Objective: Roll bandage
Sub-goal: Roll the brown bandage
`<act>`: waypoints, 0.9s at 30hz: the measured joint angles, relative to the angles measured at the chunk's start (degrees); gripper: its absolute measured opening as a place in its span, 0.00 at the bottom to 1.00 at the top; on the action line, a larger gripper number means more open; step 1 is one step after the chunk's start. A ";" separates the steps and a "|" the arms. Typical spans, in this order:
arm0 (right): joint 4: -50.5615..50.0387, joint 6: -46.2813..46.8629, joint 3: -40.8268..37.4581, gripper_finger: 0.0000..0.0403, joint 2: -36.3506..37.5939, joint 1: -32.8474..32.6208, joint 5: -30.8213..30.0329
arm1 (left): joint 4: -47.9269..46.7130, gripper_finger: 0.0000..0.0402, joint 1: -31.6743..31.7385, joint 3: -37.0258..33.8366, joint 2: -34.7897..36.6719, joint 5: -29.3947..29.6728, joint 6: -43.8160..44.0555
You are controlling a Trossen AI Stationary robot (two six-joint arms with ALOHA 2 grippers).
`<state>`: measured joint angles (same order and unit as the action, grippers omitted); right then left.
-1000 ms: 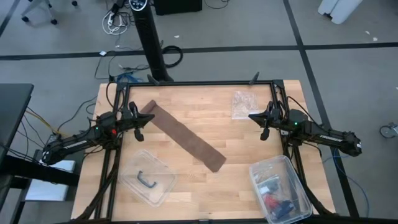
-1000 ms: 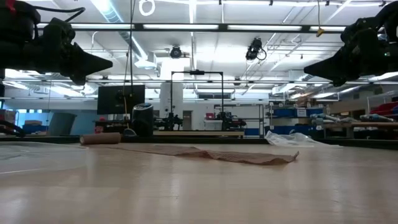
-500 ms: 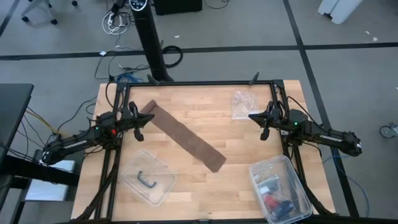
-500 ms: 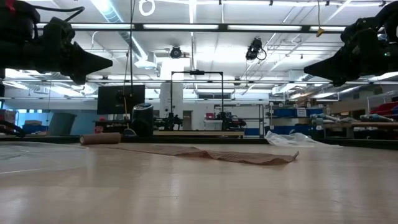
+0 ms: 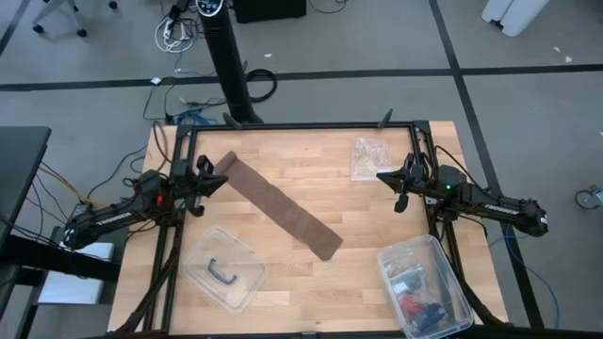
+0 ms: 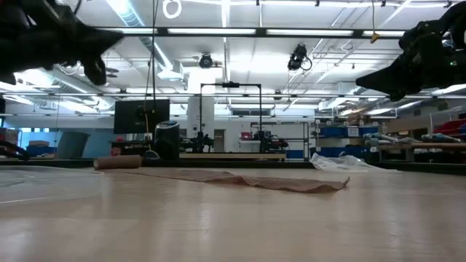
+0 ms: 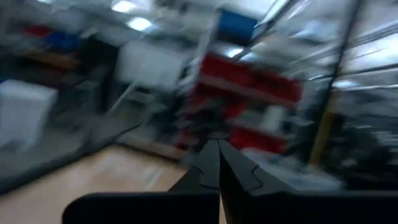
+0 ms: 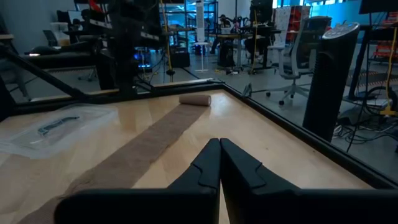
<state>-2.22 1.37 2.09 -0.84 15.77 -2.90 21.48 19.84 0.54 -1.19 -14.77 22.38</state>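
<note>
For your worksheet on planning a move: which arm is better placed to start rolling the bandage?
Probably the left. The left gripper sits beside the partly rolled end of the bandage, while the right gripper hovers well away from the strip, near a clear plastic bag.

Grey floor (image 5: 396,38) with dark seam lines around light wood worktop (image 5: 311,179). Black column stand (image 5: 229,66) behind, cable tangle (image 5: 174,33) beside. Ceiling strip lights (image 6: 218,31). Office chair (image 8: 297,62), blue-lit shelving (image 6: 342,138) in room beyond.

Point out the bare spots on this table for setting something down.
Bare wood lies between the bandage and the crumpled clear bag, running down to the bin of parts. The near-left corner is crowded by the clear tub, with only a narrow gap to the bandage.
</note>
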 joint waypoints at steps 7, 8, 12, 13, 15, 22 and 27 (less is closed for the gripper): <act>-0.02 -0.01 0.00 0.02 0.00 -0.01 0.00 | -0.63 0.00 0.02 2.56 -0.93 -1.48 -2.14; 0.00 -0.02 0.00 0.02 0.00 -0.02 0.00 | -0.63 0.00 0.02 2.64 -1.21 -2.05 -2.78; 0.00 0.00 0.01 0.02 0.00 -0.02 0.00 | -0.64 0.00 0.02 2.78 -2.47 -3.47 -4.16; 0.00 0.00 0.00 0.02 0.00 0.00 0.00 | -0.64 0.01 0.02 2.79 -2.93 -3.98 -4.18; 0.00 0.00 0.01 0.02 0.00 0.00 0.00 | -0.68 0.01 0.02 2.79 -3.98 -5.14 -4.18; 0.72 0.00 0.00 0.02 0.00 0.00 0.00 | -3.48 0.00 0.02 2.83 -8.72 -6.86 -8.64; 5.16 1.50 0.00 0.02 0.00 -0.02 -0.15 | -4.22 0.00 0.02 2.83 -13.27 -4.93 -11.37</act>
<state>2.94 2.86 2.09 -0.84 15.75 -3.05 17.26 19.86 3.38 -14.46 -19.69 11.00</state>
